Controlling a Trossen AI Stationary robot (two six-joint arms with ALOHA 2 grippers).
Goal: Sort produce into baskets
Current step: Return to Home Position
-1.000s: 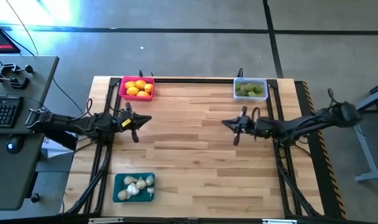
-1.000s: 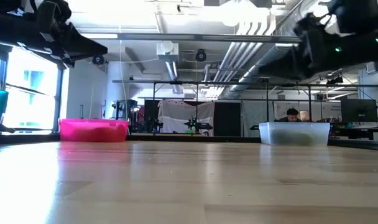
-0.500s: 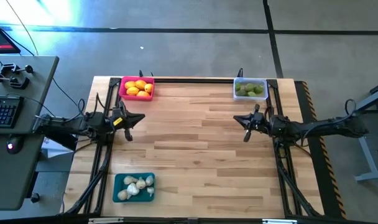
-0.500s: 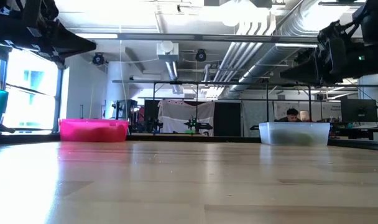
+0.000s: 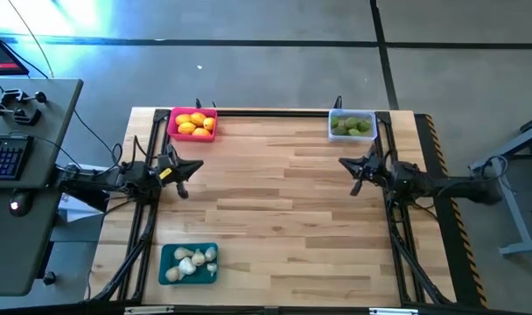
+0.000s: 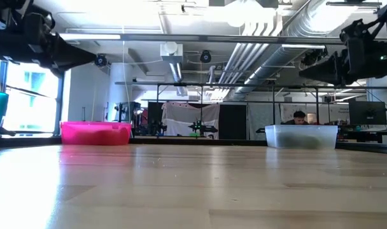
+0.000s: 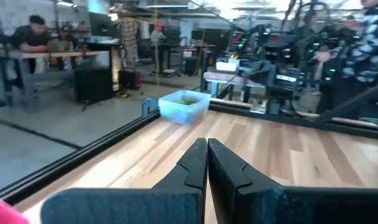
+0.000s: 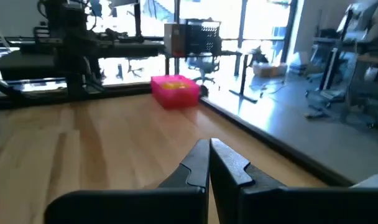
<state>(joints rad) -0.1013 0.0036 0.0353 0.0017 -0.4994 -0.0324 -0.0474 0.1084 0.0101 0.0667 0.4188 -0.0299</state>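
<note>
The pink basket at the table's far left holds yellow-orange lemon-like fruits. The clear-whitish basket at the far right holds green lime-like fruits. The teal basket at the near left holds white garlic-like bulbs. My left gripper is shut and empty above the table's left side, below the pink basket in the high view; its fingers show closed in the left wrist view. My right gripper is shut and empty above the table's right side, near the clear basket; it shows closed in the right wrist view.
The wooden table top between the arms is bare. Black frame rails run along the table's far edge and sides. A desk with a keyboard stands left of the table. A person sits in the room beyond.
Both arms have drawn back from the table's middle, the left gripper toward the left edge and the right gripper toward the right edge. Both stay shut and empty. The baskets and produce have not moved.
</note>
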